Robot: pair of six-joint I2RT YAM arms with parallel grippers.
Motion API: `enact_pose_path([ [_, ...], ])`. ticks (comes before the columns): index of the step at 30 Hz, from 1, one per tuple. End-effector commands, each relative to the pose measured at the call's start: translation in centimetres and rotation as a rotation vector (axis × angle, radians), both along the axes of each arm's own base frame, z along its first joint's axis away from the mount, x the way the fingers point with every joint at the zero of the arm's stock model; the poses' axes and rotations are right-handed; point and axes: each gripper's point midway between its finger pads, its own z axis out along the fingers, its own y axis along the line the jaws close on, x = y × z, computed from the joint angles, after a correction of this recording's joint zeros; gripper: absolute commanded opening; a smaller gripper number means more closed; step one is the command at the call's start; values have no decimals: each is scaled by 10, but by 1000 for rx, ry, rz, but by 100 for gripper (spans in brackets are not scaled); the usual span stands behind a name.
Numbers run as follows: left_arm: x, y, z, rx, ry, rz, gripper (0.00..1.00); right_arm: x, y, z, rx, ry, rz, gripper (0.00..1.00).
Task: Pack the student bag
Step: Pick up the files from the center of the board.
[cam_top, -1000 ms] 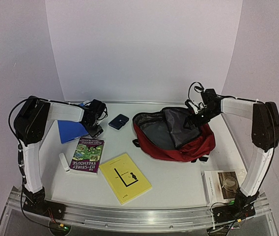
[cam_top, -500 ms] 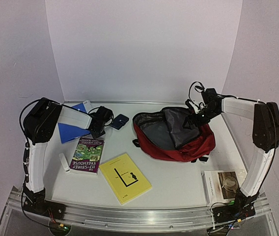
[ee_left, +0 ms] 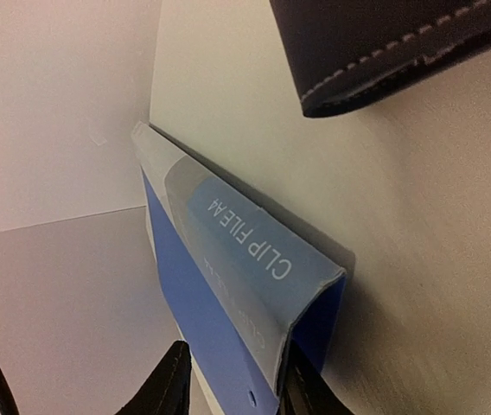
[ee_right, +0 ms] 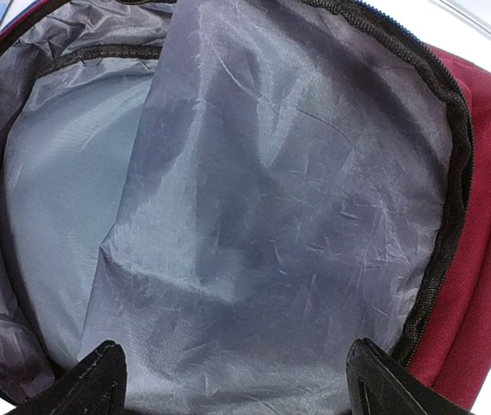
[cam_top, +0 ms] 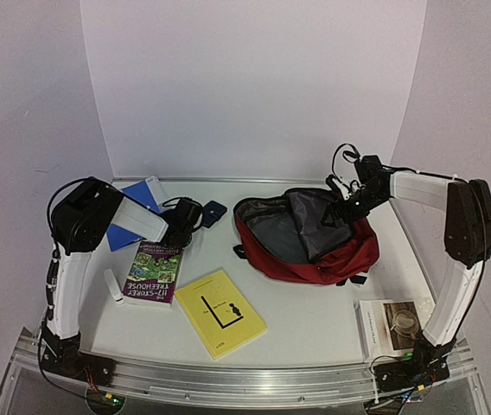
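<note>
The student bag [cam_top: 315, 252], dark red with grey lining [ee_right: 228, 216], lies open at the right of the table. My right gripper [cam_top: 347, 206] [ee_right: 241, 385] hovers open over its mouth, and only lining shows between the fingers. A blue clip file [cam_top: 124, 233] [ee_left: 228, 251] rests at the back left, partly hidden by my left arm. My left gripper [cam_top: 185, 218] [ee_left: 232, 380] straddles the file's corner. One finger [ee_left: 302, 393] touches the spine side. The other finger [ee_left: 163, 389] stands a little off the cover.
A dark blue wallet [cam_top: 213, 212] [ee_left: 384, 43] lies just beyond the left gripper. A purple book [cam_top: 153, 272], a yellow book [cam_top: 220, 313] and a small white object [cam_top: 113, 285] lie near the front left. Another book [cam_top: 395, 324] sits at the near right.
My left gripper has slid right toward the wallet and its jaws have narrowed around the file's corner. The right arm and bag have not moved.
</note>
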Motion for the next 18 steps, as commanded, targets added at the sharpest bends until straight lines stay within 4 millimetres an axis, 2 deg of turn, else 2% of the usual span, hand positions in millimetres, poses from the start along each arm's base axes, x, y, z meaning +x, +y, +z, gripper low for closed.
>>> enact_pose_path([
  [1, 9, 6, -4, 61, -72, 15, 35, -3, 3, 9, 13, -6, 3, 87],
  [5, 10, 6, -14, 77, -70, 15, 33, -4, 3, 8, 13, -5, 3, 87],
  [10, 12, 12, -21, 87, -63, 31, 17, -5, 2, 10, 12, -7, 3, 88],
  [14, 17, 11, -5, 93, -101, 47, 0, -7, 6, 20, 39, -10, 8, 92],
  [18, 23, 5, 32, 78, -169, 51, 0, -9, 12, 36, 83, -6, 20, 98],
])
